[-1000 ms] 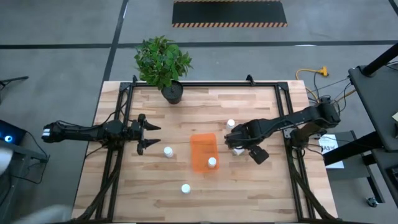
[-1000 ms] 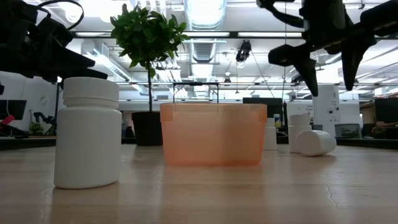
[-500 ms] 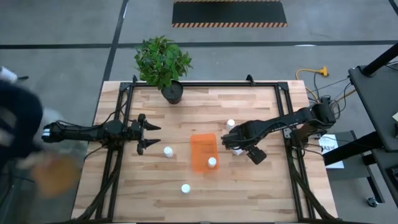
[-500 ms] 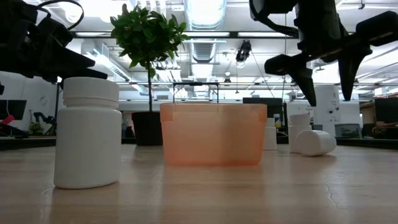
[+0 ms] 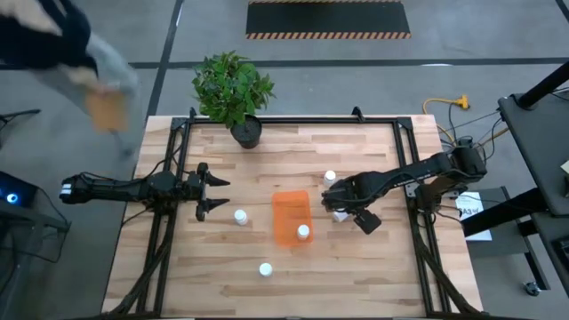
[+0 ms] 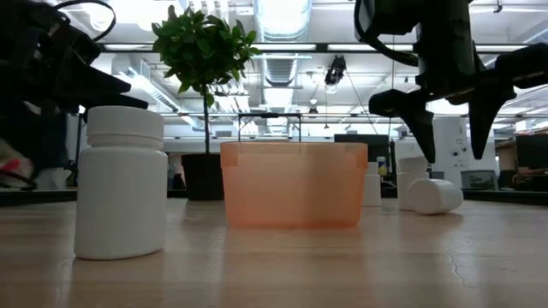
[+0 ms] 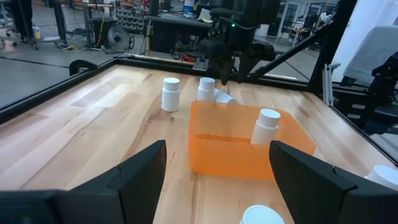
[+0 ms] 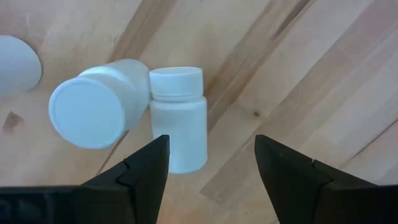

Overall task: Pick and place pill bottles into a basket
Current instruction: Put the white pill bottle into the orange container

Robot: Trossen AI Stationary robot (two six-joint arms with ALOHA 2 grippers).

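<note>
Two dark fingers of the right gripper (image 8: 208,171) stand spread apart, empty, directly above a pair of pill bottles on the wood. In the right wrist view the lying bottle (image 8: 179,134) rests on its side between the fingers, touching the upright bottle (image 8: 93,102) beside it. In the low view the same gripper (image 6: 449,120) hangs clear above the toppled bottle, not touching it.

Just beyond that pair stands a third bottle (image 5: 330,177), upright, near the right arm's wrist. To the gripper's left sits the orange basket (image 5: 286,206), with one bottle in the basket (image 5: 303,232) standing at its near end; the left wrist view confirms that bottle (image 7: 266,125) upright inside the basket's wall.

On the basket's other side a bottle left of the basket (image 5: 240,216) stands on the table (image 5: 373,276), and a front bottle (image 5: 265,269) stands alone nearer the front edge.

Left gripper (image 5: 216,192) waits over the table's left side, fingers parted, holding nothing, well apart from the basket.

At the table's back edge stands a potted plant (image 5: 233,89). A person (image 5: 62,40), blurred, shows off the table's back left corner.
</note>
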